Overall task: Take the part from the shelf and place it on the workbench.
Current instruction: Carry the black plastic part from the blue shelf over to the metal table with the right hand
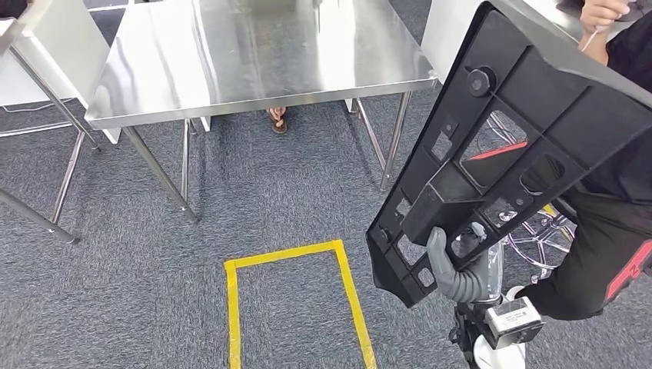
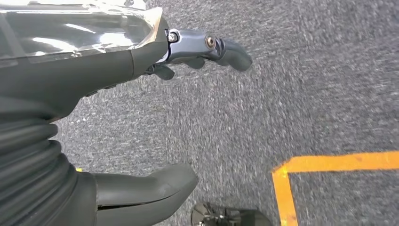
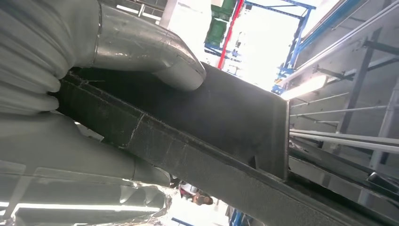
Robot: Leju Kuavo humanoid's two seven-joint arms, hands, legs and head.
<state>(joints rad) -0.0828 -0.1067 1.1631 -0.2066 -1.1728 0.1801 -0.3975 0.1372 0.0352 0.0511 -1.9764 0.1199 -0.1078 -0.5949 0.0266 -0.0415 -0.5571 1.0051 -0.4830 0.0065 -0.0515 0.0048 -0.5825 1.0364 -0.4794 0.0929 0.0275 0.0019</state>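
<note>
The part (image 1: 507,146) is a large black plastic panel with ribs and cut-outs, held up at a slant on the right of the head view. My right hand (image 1: 455,273) grips its lower edge, thumb over the rim. The right wrist view shows the same grip close up: the thumb (image 3: 155,59) presses on the dark panel (image 3: 226,122). The workbench (image 1: 254,54) is a shiny steel table ahead, at the top centre, with nothing on the part I see. My left hand (image 2: 141,122) hangs over the grey carpet with fingers (image 2: 211,49) apart, holding nothing.
A yellow tape rectangle (image 1: 292,307) marks the carpet in front of me. A person (image 1: 615,200) in dark clothes stands close on the right behind the panel. Another steel frame (image 1: 46,100) stands at the far left. A foot in a sandal (image 1: 277,119) shows under the workbench.
</note>
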